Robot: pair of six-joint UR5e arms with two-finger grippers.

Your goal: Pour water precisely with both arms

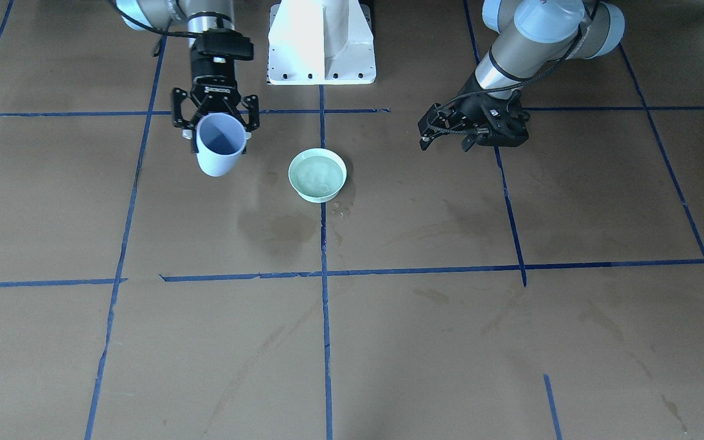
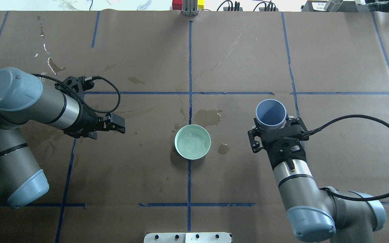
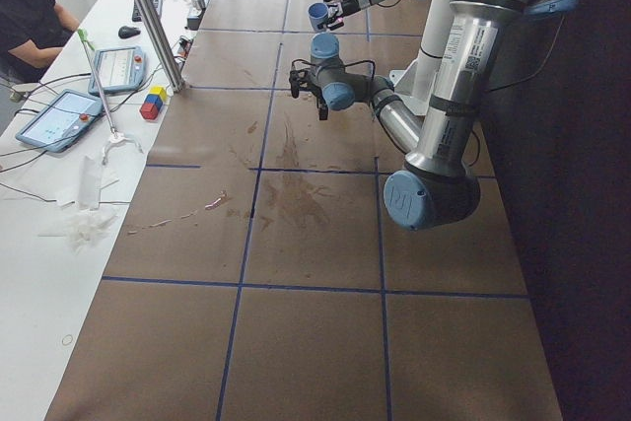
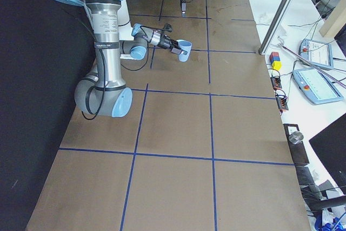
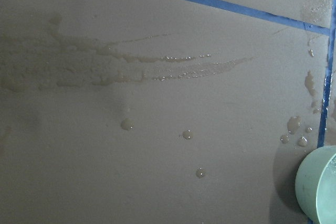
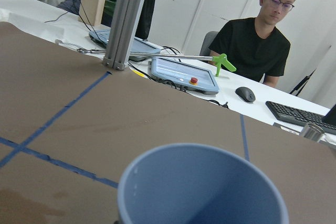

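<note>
A pale green bowl (image 1: 317, 175) (image 2: 192, 142) stands at the table's middle with clear water (image 2: 191, 144) in it. My right gripper (image 1: 222, 131) (image 2: 274, 123) is shut on a light blue cup (image 1: 217, 156) (image 2: 271, 113), held a little above the paper to the bowl's side and tipped slightly, mouth facing away from the robot. The cup's rim (image 6: 205, 187) fills the bottom of the right wrist view; I cannot tell whether it holds liquid. My left gripper (image 1: 445, 145) (image 2: 122, 125) hangs open and empty on the bowl's other side. The bowl's edge (image 5: 317, 187) shows in the left wrist view.
Wet stains (image 2: 208, 116) and droplets (image 5: 187, 134) mark the brown paper around the bowl. The white pedestal (image 1: 321, 43) stands behind it. Beyond the far edge are a metal post (image 6: 126, 19), tablets (image 6: 181, 74) and a seated person (image 6: 257, 40).
</note>
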